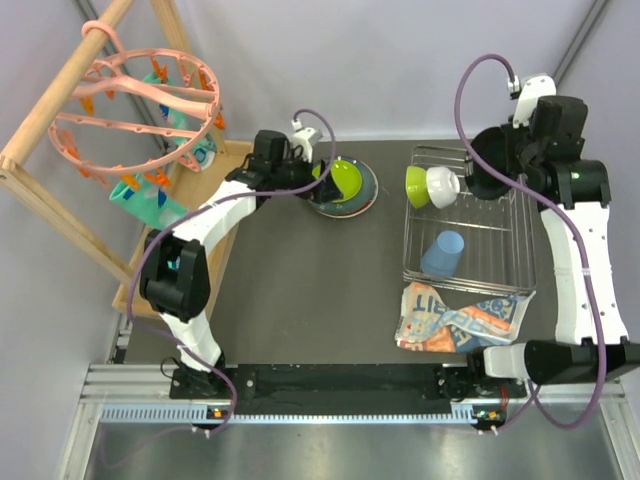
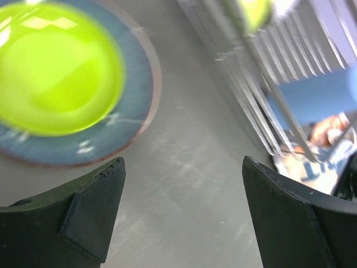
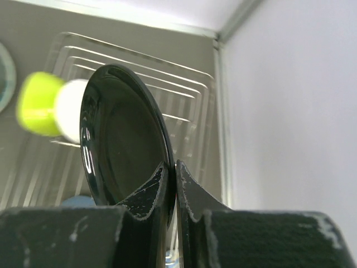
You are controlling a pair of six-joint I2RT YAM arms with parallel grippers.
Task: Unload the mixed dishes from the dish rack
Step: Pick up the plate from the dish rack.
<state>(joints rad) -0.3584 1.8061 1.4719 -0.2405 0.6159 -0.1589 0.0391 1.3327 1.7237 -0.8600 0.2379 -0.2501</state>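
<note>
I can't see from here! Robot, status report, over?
Left gripper open, near green bowl. Right gripper shut on black plate, over rack. Blue cup, white bowl in rack. Nothing seen in the way.

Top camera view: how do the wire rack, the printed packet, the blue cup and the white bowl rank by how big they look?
1. wire rack
2. printed packet
3. blue cup
4. white bowl, which looks nearly as big as the cup, so the order of these last two is unsure.
</note>
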